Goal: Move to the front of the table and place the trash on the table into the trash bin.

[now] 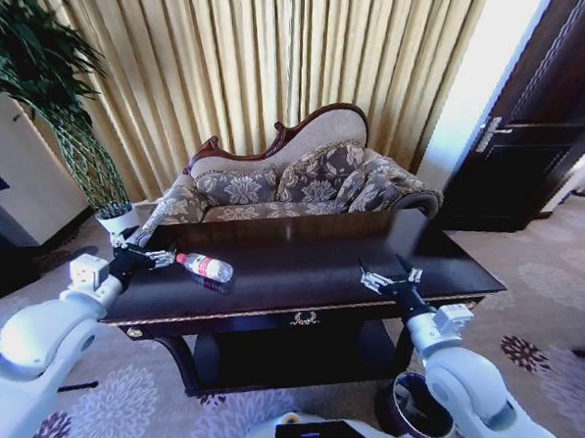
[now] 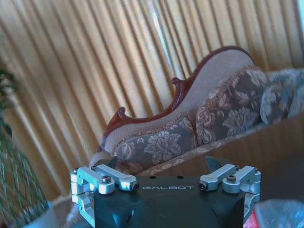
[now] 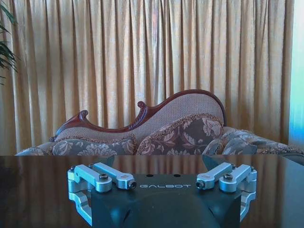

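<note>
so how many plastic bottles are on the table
1: a small clear plastic bottle with a red cap lies on its side on the glossy black table, near its left end, beside the left pincer.

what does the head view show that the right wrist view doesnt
Head view alone: the bottle lying on the table beside the open left gripper, the trash bin on the floor by the right arm, a dark door. Right wrist view alone: a close look at the right gripper's open fingers. Both: sofa, curtains, tabletop.
</note>
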You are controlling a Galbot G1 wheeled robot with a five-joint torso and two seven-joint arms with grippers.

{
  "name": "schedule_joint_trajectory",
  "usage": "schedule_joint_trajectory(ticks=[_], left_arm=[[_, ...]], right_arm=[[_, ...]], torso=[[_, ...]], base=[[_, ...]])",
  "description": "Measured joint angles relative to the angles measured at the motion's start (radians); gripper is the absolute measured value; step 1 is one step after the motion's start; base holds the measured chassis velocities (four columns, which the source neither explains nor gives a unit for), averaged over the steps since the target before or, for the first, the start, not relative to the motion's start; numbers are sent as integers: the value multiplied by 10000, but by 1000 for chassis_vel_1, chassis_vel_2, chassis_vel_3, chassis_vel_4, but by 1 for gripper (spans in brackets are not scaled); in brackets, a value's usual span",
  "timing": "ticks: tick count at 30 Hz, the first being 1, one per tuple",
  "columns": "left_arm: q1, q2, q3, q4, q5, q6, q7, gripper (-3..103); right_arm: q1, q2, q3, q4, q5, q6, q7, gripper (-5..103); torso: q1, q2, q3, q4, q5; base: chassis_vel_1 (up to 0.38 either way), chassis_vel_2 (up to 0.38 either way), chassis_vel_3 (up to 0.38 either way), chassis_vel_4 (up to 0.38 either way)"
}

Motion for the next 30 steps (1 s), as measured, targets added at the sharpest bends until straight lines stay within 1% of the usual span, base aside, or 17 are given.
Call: schedule_joint_trajectory(ticks=[2, 3, 6, 9, 11, 14, 15, 16, 19, 20, 22, 23, 25, 26, 27, 28, 30], left_arm=[[-189, -175, 230, -181, -925, 237, -822, 100], [-189, -175, 230, -181, -925, 237, -822, 100], [-212, -421, 326, -266, -2008, 322, -1511, 100], [-209, -517, 333, -269, -2410, 322, -1831, 100], [-256, -618, 369, -269, -3016, 331, -2363, 100], [-395, -733, 455, -251, -3524, 352, -2783, 100], [-533, -827, 539, -249, -3973, 357, -3144, 100], [-533, -827, 539, -249, -3973, 357, -3144, 100], [-1028, -1176, 811, -251, -5718, 502, -4540, 100], [-1028, -1176, 811, -251, -5718, 502, -4540, 100], [-1198, -1342, 819, -298, -6806, 512, -5156, 100], [-1198, -1342, 819, -298, -6806, 512, -5156, 100], [-1371, -1461, 811, -458, -8070, 521, -5874, 100], [-1371, -1461, 811, -458, -8070, 521, -5874, 100], [-1492, -1551, 801, -515, -8868, 521, -6251, 100], [-1492, -1551, 801, -515, -8868, 521, -6251, 100], [-1720, -1691, 871, -521, -9980, 516, -6924, 100]], right_arm=[[-3, 56, -22, -13, -6, 11, 0, 100], [-3, 56, -22, -13, -6, 11, 0, 100], [-15, 106, -46, -44, -41, 21, -1, 100], [-20, 115, -67, -47, -54, 28, -2, 100], [-27, 128, -99, -47, -80, 30, -6, 100], [-37, 146, -123, -46, -118, 33, -8, 100], [-59, 165, -140, -41, -154, 35, -10, 100], [-59, 165, -140, -41, -154, 35, -10, 100], [-182, 156, -145, 4, -228, 42, -16, 100], [-182, 156, -145, 4, -228, 42, -16, 100], [-222, 119, -103, 28, -233, 44, -17, 100], [-222, 119, -103, 28, -233, 44, -17, 100], [-260, 97, -74, 42, -237, 45, -17, 100], [-260, 97, -74, 42, -237, 45, -17, 100], [-291, 98, -73, 52, -247, 45, -18, 100], [-291, 98, -73, 52, -247, 45, -18, 100], [-341, 100, -71, 91, -269, 45, -18, 100]], torso=[[0, 0, 0, 0, 0], [0, 0, 0, 0, 0], [0, 0, 0, 3, -3], [0, 0, 0, 3, -3], [0, 0, 0, 3, -2], [-1, 0, 0, 3, -2], [0, 0, 0, 3, -2], [0, 0, 0, 3, -2], [0, 0, 0, 1, -2], [0, 0, 0, 1, -2], [0, 0, 0, 2, -2], [0, 0, 0, 2, -2], [0, 0, 0, 3, -2], [0, 0, 0, 3, -2], [0, 0, 0, 2, -1], [0, 0, 0, 2, -1], [0, 0, 0, 2, -1]], base=[[0, 0, 0, 0], [0, 0, 0, 0], [0, 0, 0, 0], [0, 0, 0, 0], [0, 0, 0, 0], [0, 0, 0, 0], [0, 0, 0, 0], [0, 0, 0, 0], [0, 0, 0, 0], [0, 0, 0, 0], [0, 0, 0, 0], [0, 0, 0, 0], [0, 0, 0, 0], [0, 0, 0, 0], [0, 0, 0, 0], [0, 0, 0, 0], [0, 0, 0, 0]])
